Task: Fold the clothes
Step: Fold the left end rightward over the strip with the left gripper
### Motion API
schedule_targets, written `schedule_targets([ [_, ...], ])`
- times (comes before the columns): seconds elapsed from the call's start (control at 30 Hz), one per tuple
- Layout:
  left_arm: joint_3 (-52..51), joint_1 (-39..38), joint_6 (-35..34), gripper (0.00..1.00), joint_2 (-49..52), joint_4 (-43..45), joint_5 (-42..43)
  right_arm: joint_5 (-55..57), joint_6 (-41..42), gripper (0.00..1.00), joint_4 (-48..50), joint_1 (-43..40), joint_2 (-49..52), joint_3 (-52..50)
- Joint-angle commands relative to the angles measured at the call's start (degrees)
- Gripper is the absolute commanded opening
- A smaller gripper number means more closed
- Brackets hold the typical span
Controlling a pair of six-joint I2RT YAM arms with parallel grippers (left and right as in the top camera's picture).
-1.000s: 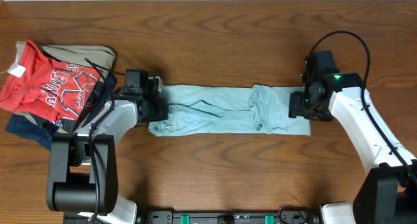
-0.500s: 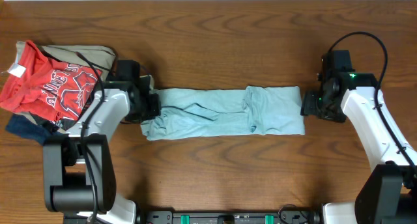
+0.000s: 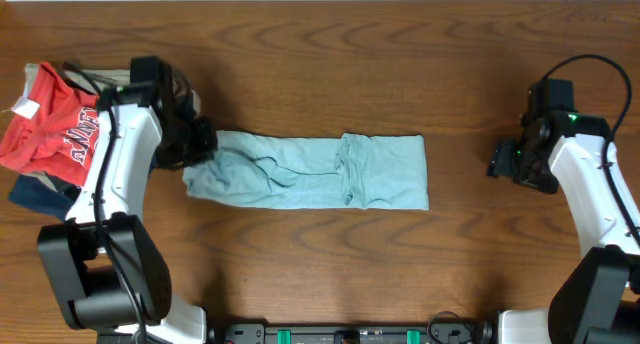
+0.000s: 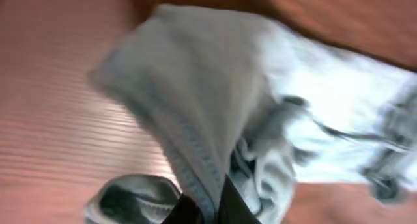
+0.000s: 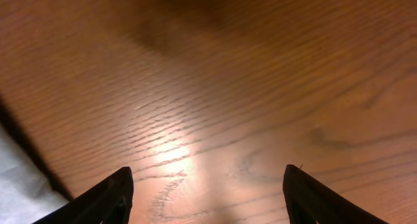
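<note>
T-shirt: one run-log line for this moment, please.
T-shirt: folded strip on table | left gripper: shut on T-shirt end | right gripper: open, clear of T-shirt

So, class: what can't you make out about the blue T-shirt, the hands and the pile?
- Overhead: the left hand grips the T-shirt out of sight under its own wrist.
- Left wrist: motion blur smears the cloth's seams.
- Right wrist: the frame's left edge cuts off the T-shirt.
- Overhead: the red shirt covers most of the garments beneath.
</note>
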Motion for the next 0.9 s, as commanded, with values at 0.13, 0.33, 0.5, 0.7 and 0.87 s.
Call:
schedule_targets([
  [0.13,5.0,-12.2,-8.9,0.06,0.3,-1.0,10.7,0.6,-0.8,0.72,-0.3,-0.6,-0.4,0.3],
  [0.33,4.9,-26.2,-16.3,0.06,0.4,6.3,10.3,-0.1,-0.8,0.72,-1.0,-0.6,-0.4,0.3],
  [0.5,4.8,-35.8,-23.7,0.06,1.2,13.5,5.0,-1.0,-0.8,0.72,-1.4,-0.5,-0.4,0.3],
  [0.7,4.8,-41.4,-29.6,0.06,2.0,19.3,4.0,-2.4,-0.8,0.72,-1.6,-0.5,-0.4,0.3],
  [0.87,4.8,-43.0,-31.5,0.06,2.0,21.9,4.0,-3.4,-0.8,0.72,-1.6,-0.5,-0.4,0.3],
])
